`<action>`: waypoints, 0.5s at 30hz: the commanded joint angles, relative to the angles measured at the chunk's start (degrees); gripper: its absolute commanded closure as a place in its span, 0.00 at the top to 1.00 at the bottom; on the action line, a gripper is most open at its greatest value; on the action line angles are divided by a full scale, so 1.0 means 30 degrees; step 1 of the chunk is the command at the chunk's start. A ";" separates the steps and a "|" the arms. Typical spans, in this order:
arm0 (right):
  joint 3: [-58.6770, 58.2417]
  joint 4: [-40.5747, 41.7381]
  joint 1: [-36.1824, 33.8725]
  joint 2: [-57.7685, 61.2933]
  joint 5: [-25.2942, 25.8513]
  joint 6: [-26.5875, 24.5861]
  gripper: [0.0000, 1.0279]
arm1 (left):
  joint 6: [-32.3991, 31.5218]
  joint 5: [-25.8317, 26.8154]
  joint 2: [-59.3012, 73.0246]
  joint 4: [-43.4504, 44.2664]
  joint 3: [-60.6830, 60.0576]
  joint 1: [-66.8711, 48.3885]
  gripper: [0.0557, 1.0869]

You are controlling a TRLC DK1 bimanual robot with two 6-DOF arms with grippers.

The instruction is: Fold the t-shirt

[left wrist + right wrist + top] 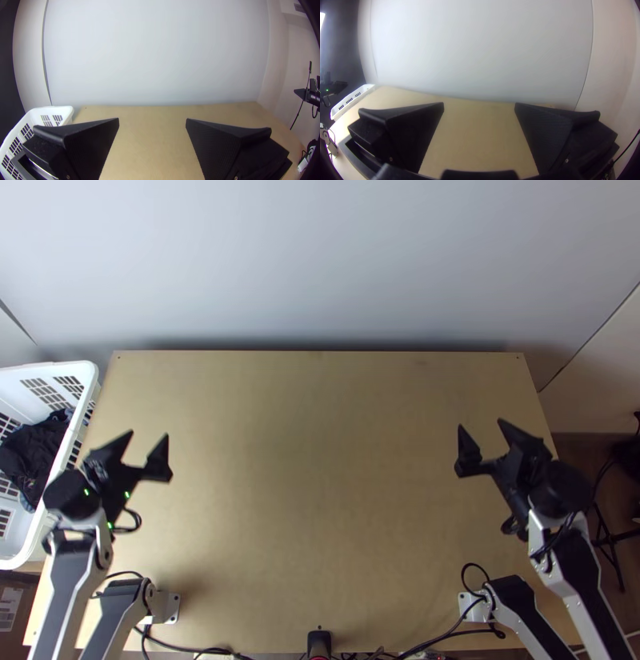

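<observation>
Hovering over one table (320, 484), left gripper (149, 435), right gripper (480, 423), both jaws parted, one basket (76, 369)

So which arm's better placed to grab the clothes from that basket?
Left, probably: the left gripper is open and near the basket, where dark cloth lies. The right gripper is open too, but across the table.

The light wooden surface (320, 460) carries pale brackets (170, 608) toward its near corners, with black cables (172, 646) along its near edge.
</observation>
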 commanded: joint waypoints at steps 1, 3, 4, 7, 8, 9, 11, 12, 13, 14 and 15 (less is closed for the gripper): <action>0.4408 -0.0402 0.0531 0.3483 0.0065 0.0205 0.96 | -0.0876 -0.0735 0.4148 -0.1568 0.5639 -0.0473 0.95; 0.5843 -0.0665 0.0502 0.4420 0.0065 0.0205 0.96 | -0.1257 -0.0735 0.5232 -0.2505 0.7807 -0.0532 0.95; 0.6605 -0.0841 0.0531 0.4918 0.0065 0.0205 0.96 | -0.1345 -0.0852 0.5906 -0.3062 0.9008 -0.0561 0.95; 0.8949 -0.1281 0.0502 0.6618 0.0065 0.0205 0.96 | -0.1931 -0.1145 0.8455 -0.5494 1.3139 -0.0708 0.95; 0.9711 -0.1369 0.0472 0.7291 0.0065 0.0205 0.96 | -0.2136 -0.1145 0.9304 -0.6138 1.4399 -0.0708 0.95; 1.0531 -0.1544 0.0414 0.7907 0.0065 0.0205 0.96 | -0.2165 -0.1174 1.0095 -0.6753 1.5571 -0.0796 0.95; 1.1791 -0.1574 0.0443 0.9401 0.0065 0.0058 0.96 | -0.2253 -0.1350 1.1648 -0.7837 1.7856 -0.1147 0.95; 1.2435 -0.1632 0.0414 1.0163 0.0065 0.0058 0.96 | -0.2253 -0.1848 1.2498 -0.8306 1.8969 -0.1557 0.95; 1.2962 -0.1662 0.0443 1.0748 0.0094 0.0146 0.96 | -0.2253 -0.2317 1.3347 -0.8658 2.0053 -0.1850 0.95; 1.3343 -0.1457 0.0443 1.1305 0.0211 0.0234 0.96 | -0.2253 -0.2580 1.4285 -0.9068 2.1166 -0.2173 0.95; 1.3754 -0.1486 0.0472 1.1920 0.0270 0.0292 0.96 | -0.2253 -0.2756 1.5105 -0.9419 2.2192 -0.2378 0.95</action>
